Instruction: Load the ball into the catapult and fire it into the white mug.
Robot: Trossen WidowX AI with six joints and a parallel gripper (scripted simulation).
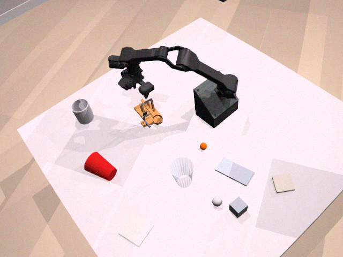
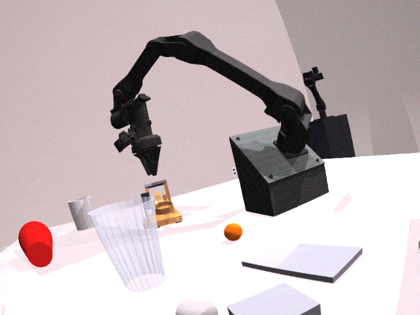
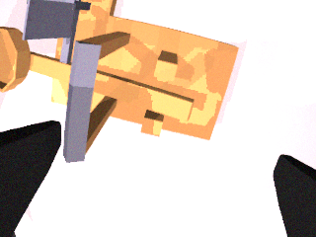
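White mat on a wood-patterned floor: gripper hanging wide over the catapult, ball not yet loaded.

From the top, the gripper (image 1: 137,88) hangs just above the catapult (image 1: 147,112), fingers spread full and holding nothing. The orange ball (image 1: 203,145) lies well apart from the catapult, toward the clear ribbed cup (image 1: 181,171); a white-grey mug (image 1: 82,111) stands off the catapult's other side. From the exterior view, the gripper (image 2: 149,166) points down, just above the catapult (image 2: 162,205), not touching; the ball (image 2: 233,231) rests on the mat between catapult and arm base (image 2: 271,199). From the wrist, the catapult (image 3: 141,73) fills the upper frame, ahead of both dark fingers. I'd judge aiming is in hand; fetching the ball comes next.
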